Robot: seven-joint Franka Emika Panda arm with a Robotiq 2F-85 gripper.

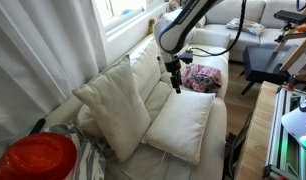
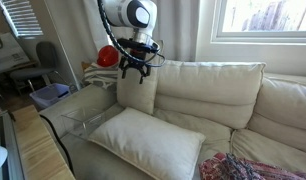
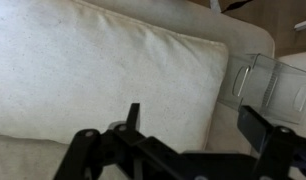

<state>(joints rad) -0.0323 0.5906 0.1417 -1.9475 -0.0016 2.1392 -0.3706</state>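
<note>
Setting: home living room. A cream sofa (image 2: 228,95) with loose cushions (image 1: 113,108) stands under a window (image 2: 261,18) hung with white curtains (image 1: 33,50). Wood floor (image 2: 33,145) alongside. Patterned cloth (image 1: 201,78) lies on the seat. A second pale sofa (image 1: 251,14) stands behind in an exterior view.

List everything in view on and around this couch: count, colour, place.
couch: one, cream, below a window
upright pillow: one, cream, leaning on the backrest
flat pillow: one, cream, lying on the seat
patterned cloth: one, pink and mixed colours, bunched at one end of the seat
clear container: one, transparent, at the armrest end beside the flat pillow
red object: one, red, rounded, beyond the couch end
curtain: one, white, by the window
arm: one, white and black, reaching over the couch
gripper: one, black, open, empty, above the seat near the upright pillow
</note>
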